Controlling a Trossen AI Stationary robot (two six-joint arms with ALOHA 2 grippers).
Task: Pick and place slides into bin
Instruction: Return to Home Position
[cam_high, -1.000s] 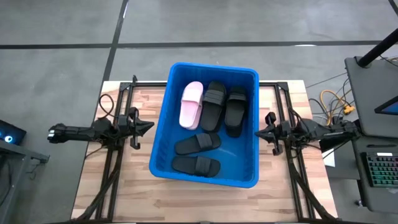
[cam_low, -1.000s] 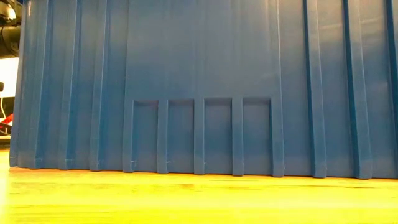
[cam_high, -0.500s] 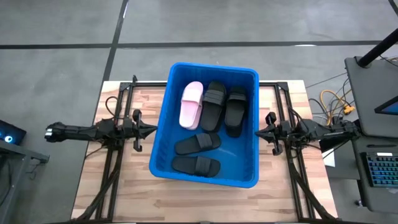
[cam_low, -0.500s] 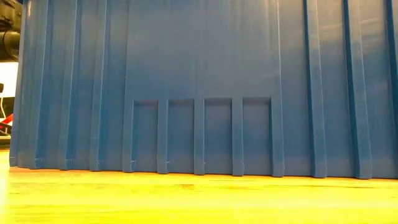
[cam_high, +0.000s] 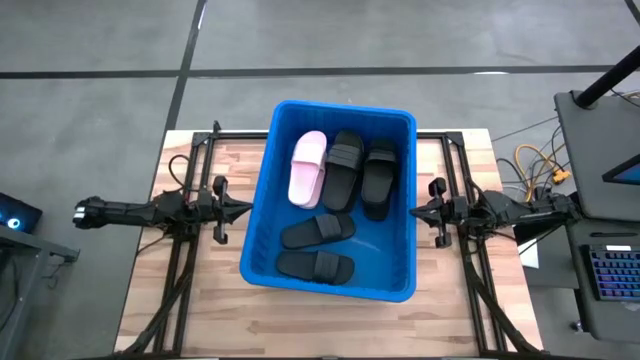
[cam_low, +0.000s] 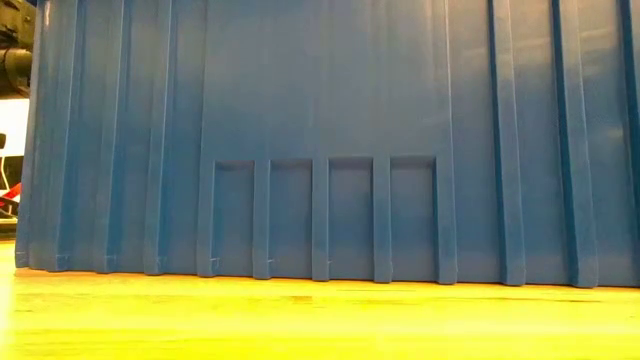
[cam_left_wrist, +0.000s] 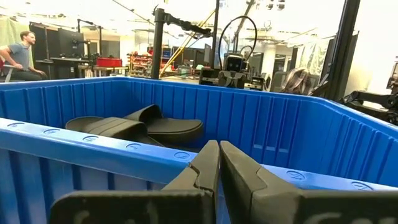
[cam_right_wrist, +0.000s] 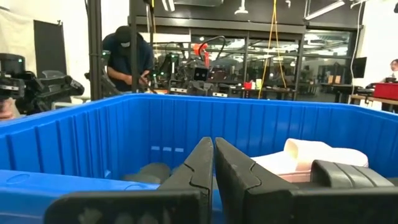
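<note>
Flanking the ribbed, glossy blue plastic bin on the wood-plank surface, the left end effector and right end effector sit just beside its long walls, fingers pressed together, holding nothing. Inside lie four matte black slides and two smooth pink slides.

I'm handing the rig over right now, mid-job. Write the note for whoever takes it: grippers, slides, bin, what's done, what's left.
The left gripper is shut and empty, outside the bin by its left wall.
The right gripper is shut and empty, by its right wall.
In the bin lie two pink slides and four black slides.
Done: every slide in view is binned.
Left: probably just parking both arms at home.
</note>
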